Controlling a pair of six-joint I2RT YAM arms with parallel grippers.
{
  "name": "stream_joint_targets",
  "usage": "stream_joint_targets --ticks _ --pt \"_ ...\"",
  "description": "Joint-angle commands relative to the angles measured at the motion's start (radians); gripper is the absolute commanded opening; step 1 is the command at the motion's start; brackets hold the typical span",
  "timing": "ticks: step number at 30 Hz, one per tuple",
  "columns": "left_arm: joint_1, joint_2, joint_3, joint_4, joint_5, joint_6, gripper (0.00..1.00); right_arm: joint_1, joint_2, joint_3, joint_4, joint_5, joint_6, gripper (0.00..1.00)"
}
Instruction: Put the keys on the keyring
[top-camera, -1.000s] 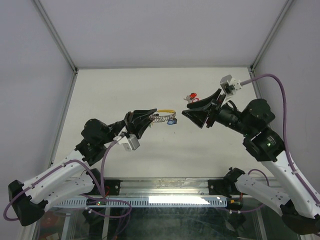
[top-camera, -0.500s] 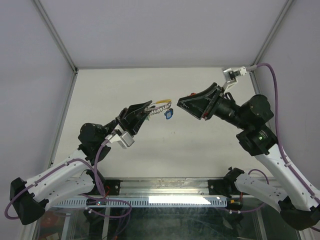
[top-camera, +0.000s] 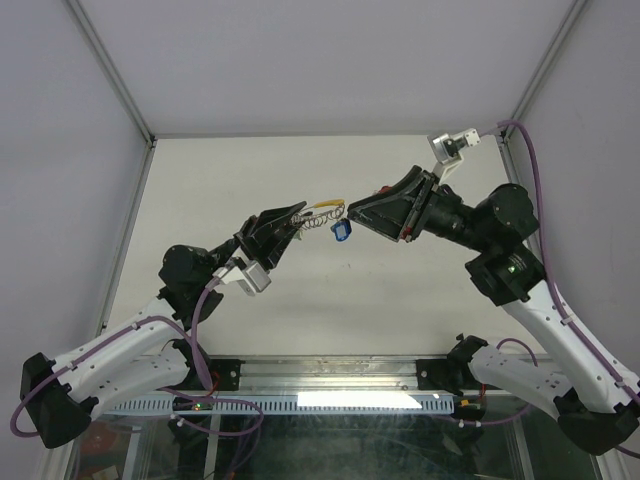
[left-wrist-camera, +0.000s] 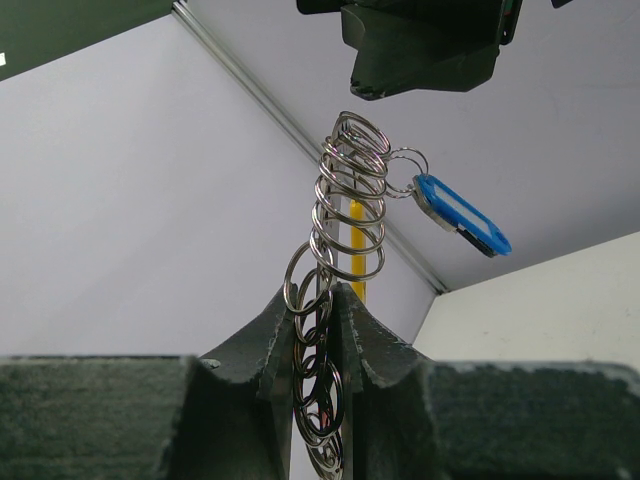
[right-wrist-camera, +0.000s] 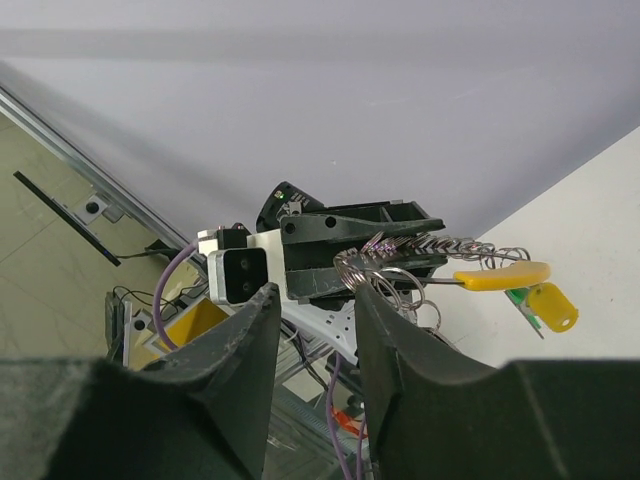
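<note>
**Keyring pinched in mid-frame, second gripper facing it**

In the overhead view, left of centre, the left gripper (top-camera: 296, 214) points up and to the right, above the pale table (top-camera: 230, 175). Its fingers (left-wrist-camera: 268, 335) are pressed onto the keyring (top-camera: 322, 214), pinching the silvery coil of rings low down. In its own wrist view, the rest of the keyring (left-wrist-camera: 345, 200) rises out of the grip towards the top of the frame. A blue tag (top-camera: 341, 232) hangs from the ring's right end on a small loop (the left wrist camera shows it best (left-wrist-camera: 462, 215)). Just right of that, the right gripper (top-camera: 352, 212) aims its tip at the ring. Its fingers (right-wrist-camera: 250, 330) stand apart with nothing between them. Through that gap its own camera sees the keyring (right-wrist-camera: 440, 258) with its yellow arc at right, and a green tag (right-wrist-camera: 519, 297) and a yellow tag (right-wrist-camera: 553, 306) beneath it.
</note>
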Motion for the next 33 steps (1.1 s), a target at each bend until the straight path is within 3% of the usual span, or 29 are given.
stream_joint_targets --ticks 1,24,33 --pt "0.002 0.000 0.021 0.075 -0.002 -0.018 0.00 0.005 0.001 0.003 0.041 -0.041 0.012 0.38" --pt "0.003 0.004 0.025 0.071 0.001 -0.007 0.00 0.005 0.034 -0.006 0.030 -0.079 0.000 0.38" --pt "0.002 0.015 0.030 0.067 0.008 -0.008 0.00 0.008 0.038 -0.009 0.049 -0.091 0.008 0.34"
